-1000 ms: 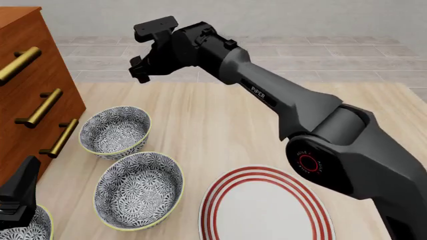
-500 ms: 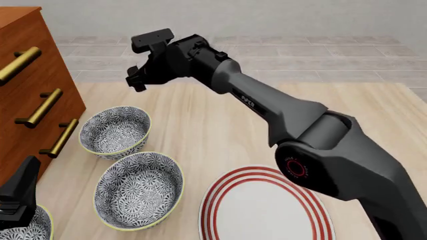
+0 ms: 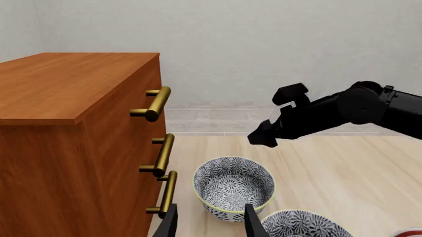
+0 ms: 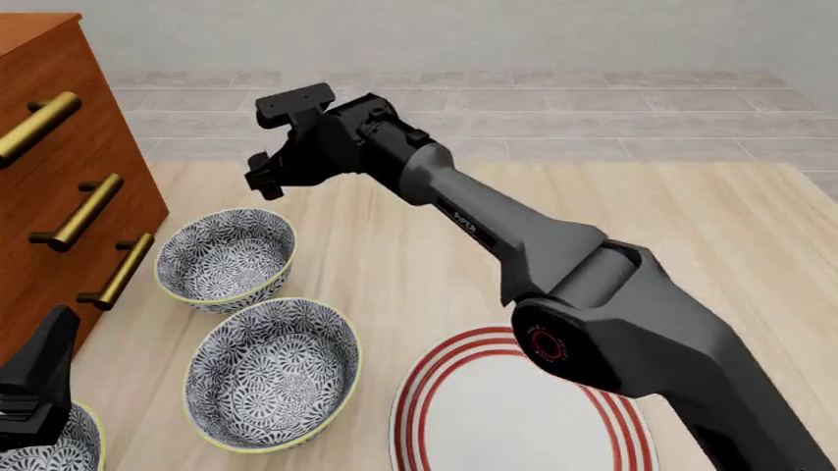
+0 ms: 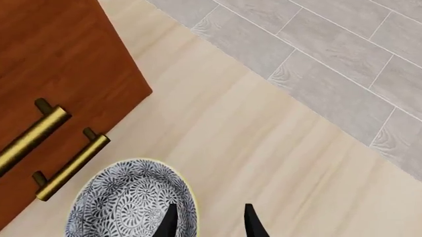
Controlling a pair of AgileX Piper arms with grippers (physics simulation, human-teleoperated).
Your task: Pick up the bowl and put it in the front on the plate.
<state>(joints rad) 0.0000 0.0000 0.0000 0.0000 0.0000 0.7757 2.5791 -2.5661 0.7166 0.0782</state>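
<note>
The bowl sits upright on the counter beside the drawers, far from the plate. Above it, the right gripper hangs wide open, empty.

Count, front view:
- 3 round deep bowls, dark blue-and-white floral pattern, pale yellow rims: one nearest the table's far edge, a second just nearer than it, a third cut off at the table's near-left corner
- 1 large flat white plate with red concentric rings, toward the near edge
- 1 wooden drawer cabinet at the left edge, 3 brass bar handles visible on it
- 2 black robot arms, each with 1 end effector: right end effector, left end effector
- 1 light wood table
</note>
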